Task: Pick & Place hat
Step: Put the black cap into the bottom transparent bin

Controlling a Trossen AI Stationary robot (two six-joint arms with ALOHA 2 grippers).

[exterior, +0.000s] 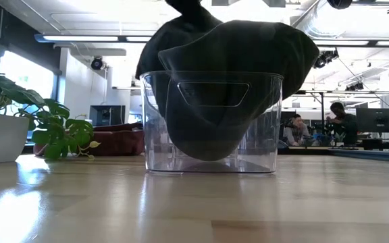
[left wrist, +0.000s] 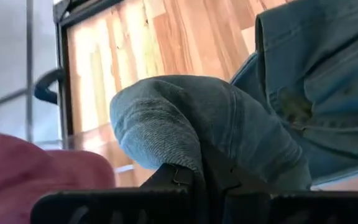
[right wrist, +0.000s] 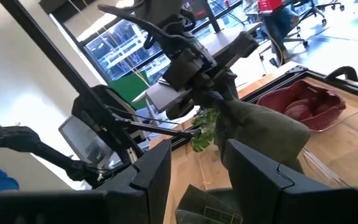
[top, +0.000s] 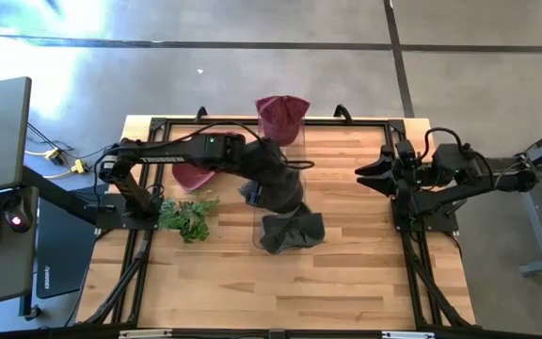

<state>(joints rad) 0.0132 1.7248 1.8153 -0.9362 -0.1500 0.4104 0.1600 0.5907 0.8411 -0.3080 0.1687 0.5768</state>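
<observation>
Dark denim hat (exterior: 225,88), pinched by closed left gripper (top: 269,200), is held above clear bin (exterior: 211,121); snagging or tipping is risked on release; right gripper (top: 365,173) is held half-open, empty.

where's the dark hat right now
In the high view the dark hat hangs mid-table above the clear bin, pinched by the left gripper, right of the plant.
</observation>
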